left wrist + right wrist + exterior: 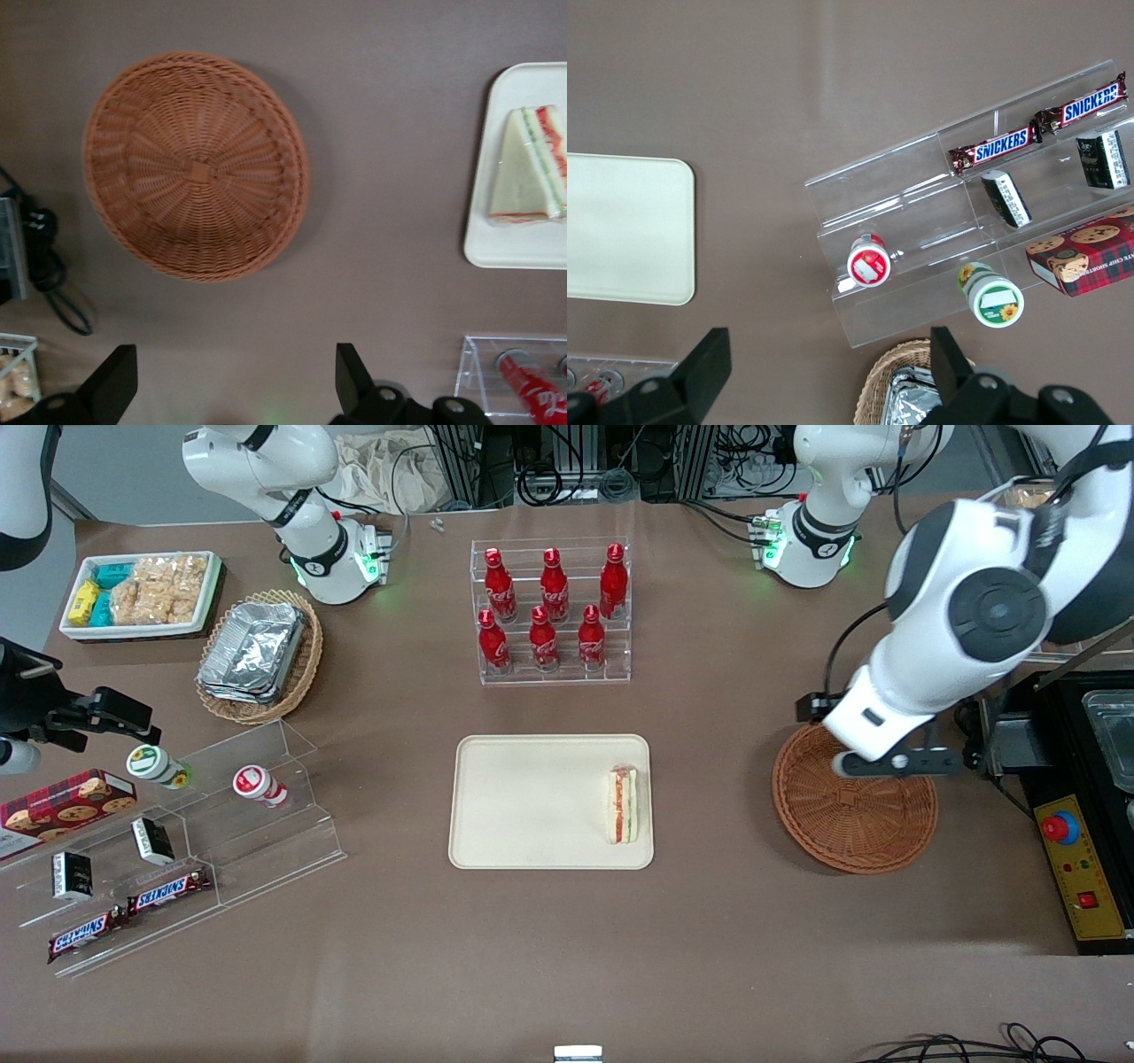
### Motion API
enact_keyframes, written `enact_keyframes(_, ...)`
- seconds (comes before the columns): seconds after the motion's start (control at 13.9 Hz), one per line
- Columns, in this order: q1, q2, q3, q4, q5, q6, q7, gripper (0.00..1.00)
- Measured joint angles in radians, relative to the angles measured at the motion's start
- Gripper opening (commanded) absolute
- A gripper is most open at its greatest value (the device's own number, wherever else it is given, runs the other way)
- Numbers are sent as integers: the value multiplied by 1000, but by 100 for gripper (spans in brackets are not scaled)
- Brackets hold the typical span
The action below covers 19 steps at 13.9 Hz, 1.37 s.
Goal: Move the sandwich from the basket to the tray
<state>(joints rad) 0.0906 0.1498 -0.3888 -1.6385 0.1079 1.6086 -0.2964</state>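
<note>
The sandwich [623,804] lies on the cream tray [532,802], at the tray's edge nearest the basket; the left wrist view shows it too [530,164] on the tray [514,248]. The round reddish-brown basket [855,819] is empty, also in the left wrist view [195,164]. My left gripper [895,763] hovers above the basket's rim farthest from the front camera. Its fingers are spread wide with nothing between them [232,390].
A clear rack of red bottles [554,611] stands farther from the front camera than the tray. A black control box with a red button [1081,859] sits beside the basket at the working arm's end. A snack shelf [177,841] lies toward the parked arm's end.
</note>
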Motion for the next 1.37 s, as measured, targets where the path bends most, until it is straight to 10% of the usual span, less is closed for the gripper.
enact_keyframes(0.94, 159, -60, 27, -15, -38, -10, 209, 100)
enact_keyframes(1.37, 33, -70, 184, -25, -65, 14, 241, 100)
